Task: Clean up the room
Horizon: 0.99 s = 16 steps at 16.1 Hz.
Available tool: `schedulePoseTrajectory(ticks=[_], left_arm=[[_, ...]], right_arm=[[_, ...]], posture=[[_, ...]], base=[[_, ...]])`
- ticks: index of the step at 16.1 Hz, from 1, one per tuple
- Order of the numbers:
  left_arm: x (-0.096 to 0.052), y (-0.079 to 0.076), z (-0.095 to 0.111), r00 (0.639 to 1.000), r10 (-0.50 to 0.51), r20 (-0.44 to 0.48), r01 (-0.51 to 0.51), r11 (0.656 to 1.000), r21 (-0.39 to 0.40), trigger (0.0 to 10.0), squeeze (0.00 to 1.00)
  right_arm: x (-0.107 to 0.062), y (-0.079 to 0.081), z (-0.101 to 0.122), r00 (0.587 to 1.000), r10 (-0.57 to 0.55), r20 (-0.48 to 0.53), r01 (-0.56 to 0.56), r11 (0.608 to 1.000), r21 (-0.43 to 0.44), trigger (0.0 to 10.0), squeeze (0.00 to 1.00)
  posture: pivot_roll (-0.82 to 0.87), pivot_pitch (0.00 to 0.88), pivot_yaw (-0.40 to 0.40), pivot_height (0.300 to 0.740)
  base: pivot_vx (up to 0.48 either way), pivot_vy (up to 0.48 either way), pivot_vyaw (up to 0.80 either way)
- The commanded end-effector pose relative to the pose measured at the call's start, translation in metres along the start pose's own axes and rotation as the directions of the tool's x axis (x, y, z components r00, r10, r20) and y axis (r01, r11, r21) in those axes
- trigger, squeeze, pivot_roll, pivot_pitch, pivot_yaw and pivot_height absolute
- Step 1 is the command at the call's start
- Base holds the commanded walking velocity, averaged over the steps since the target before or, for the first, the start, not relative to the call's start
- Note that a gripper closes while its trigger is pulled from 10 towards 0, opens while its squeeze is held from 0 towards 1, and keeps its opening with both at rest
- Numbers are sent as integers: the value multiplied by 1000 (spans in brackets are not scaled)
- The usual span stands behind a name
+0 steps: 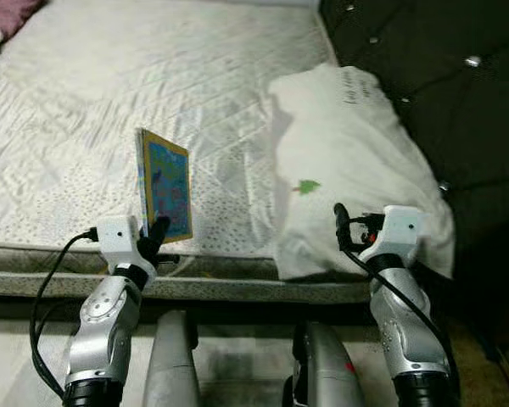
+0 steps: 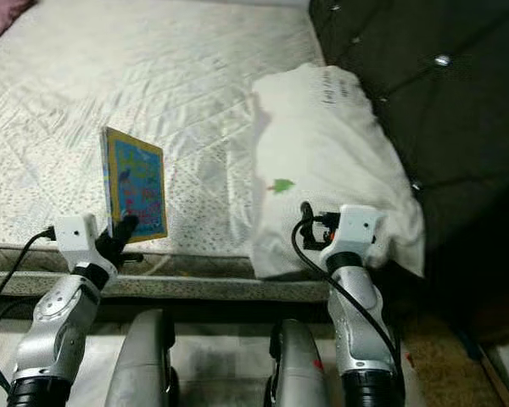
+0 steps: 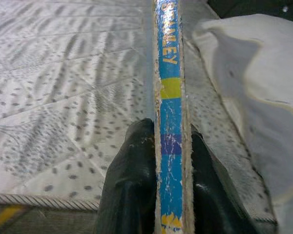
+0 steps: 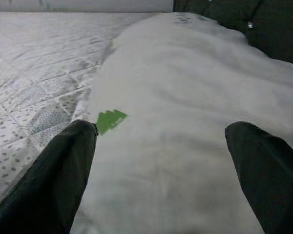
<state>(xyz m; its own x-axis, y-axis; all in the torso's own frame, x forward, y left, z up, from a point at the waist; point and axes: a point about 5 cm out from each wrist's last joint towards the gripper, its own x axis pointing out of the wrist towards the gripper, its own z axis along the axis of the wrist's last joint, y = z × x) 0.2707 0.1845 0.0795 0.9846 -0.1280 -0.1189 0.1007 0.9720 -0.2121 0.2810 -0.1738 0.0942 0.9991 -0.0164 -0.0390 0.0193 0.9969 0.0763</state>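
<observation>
While the left gripper (image 1: 153, 233) pinches a book (image 1: 165, 186) upright over the mattress (image 1: 85, 127) edge — the right gripper (image 4: 161, 161) hovers wide-spread at the pillow (image 1: 348, 161) — nothing held.

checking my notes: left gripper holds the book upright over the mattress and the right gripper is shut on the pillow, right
Not quite. The right gripper is open: the right wrist view shows its fingers spread wide in front of the pillow, gripping nothing. The rest holds: the left gripper holds the book upright over the mattress.
</observation>
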Motion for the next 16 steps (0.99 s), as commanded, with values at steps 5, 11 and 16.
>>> schedulePoseTrajectory(ticks=[5,11,16], left_arm=[[1,-3,10,999,-12,45,12,1000,7,10000,0],[3,-8,3,1000,-13,5,14,999,-39,10000,0],[9,-12,-10,994,-42,-102,27,990,-142,10000,0]], right_arm=[[-1,-3,1,1000,0,-8,0,1000,-7,10000,0],[-2,-6,0,1000,-5,-16,5,1000,-13,10000,0],[-2,-5,0,1000,9,-17,-9,1000,-3,10000,0]], posture=[[6,127,-49,580],[-3,127,-62,580],[-2,136,-71,565]], base=[[397,0,0],[133,0,0],[0,0,0]])
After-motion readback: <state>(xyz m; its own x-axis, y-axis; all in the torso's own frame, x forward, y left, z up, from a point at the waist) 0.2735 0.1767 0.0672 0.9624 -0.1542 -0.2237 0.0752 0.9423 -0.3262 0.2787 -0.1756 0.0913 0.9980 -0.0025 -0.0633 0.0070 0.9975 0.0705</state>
